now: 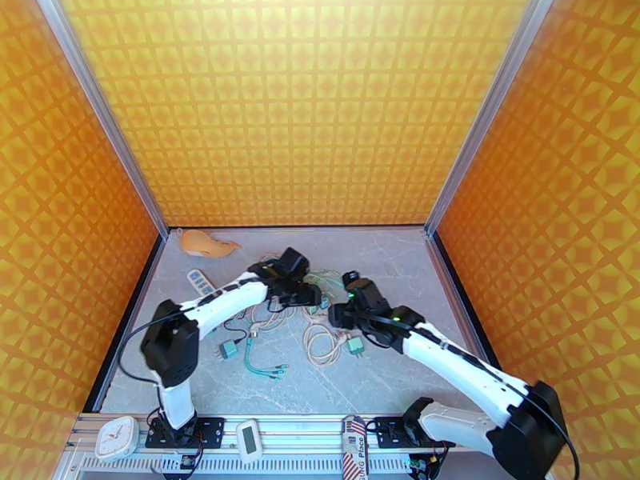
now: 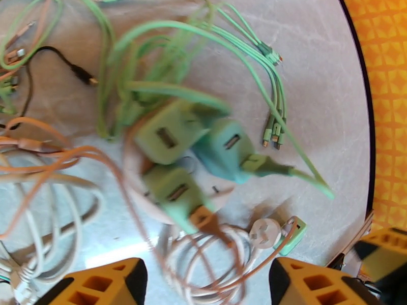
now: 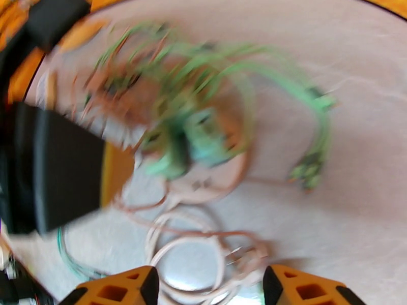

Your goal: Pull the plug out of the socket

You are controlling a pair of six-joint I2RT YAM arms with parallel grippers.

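Left gripper (image 2: 208, 283) and right gripper (image 3: 211, 288) are both hanging spread wide and empty over the table (image 1: 400, 258), while three green-to-teal plugs (image 2: 165, 130) are sitting in the round pinkish socket (image 2: 226, 194) amid tangled cables (image 2: 163, 90), right below the left one.

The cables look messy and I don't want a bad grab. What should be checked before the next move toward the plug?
1. Left gripper open: ok, nothing between its fingers.
2. Right gripper open: ok.
3. Plugs seated: ok; the teal plug and two green plugs sit on the round socket.
4. Approach clear: not ok; green cables crowd the socket.
5. Right wrist view sharp: not ok, blurred.
6. Socket braced: not ok, no gripper touches it.
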